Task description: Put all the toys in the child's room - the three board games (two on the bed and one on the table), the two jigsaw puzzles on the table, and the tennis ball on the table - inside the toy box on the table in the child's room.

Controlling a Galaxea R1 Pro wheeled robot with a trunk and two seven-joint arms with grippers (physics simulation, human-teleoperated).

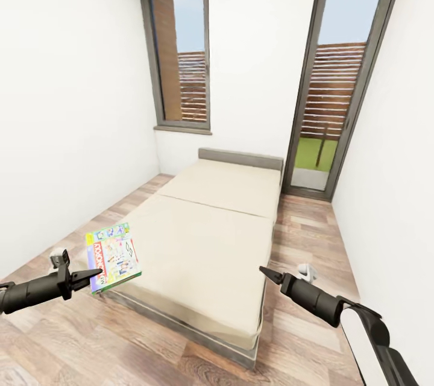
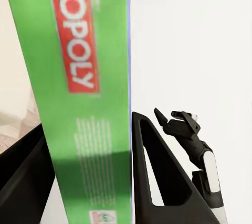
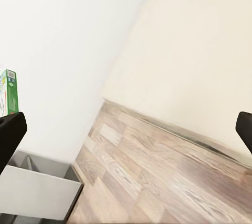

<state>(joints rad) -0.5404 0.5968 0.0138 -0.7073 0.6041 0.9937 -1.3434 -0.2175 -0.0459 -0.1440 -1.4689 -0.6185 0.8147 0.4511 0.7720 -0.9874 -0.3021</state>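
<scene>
My left gripper (image 1: 90, 278) is shut on a board game (image 1: 113, 256), a flat box with a cartoon cover and a green edge. It holds the box in the air over the bed's (image 1: 211, 235) near left corner. In the left wrist view the box's green side (image 2: 86, 77), with red lettering, sits clamped between the black fingers (image 2: 157, 182). My right gripper (image 1: 265, 272) is open at the bed's near right corner, holding nothing. In the right wrist view its fingers (image 3: 10, 134) stand wide apart. The table and the toy box are out of view.
The beige bed with its grey headboard (image 1: 241, 160) fills the middle of the narrow room. Wood-plank floor (image 1: 313, 235) runs along both sides. White walls close in left and right. A window (image 1: 181, 54) and a tall glass door (image 1: 337, 90) are at the far end.
</scene>
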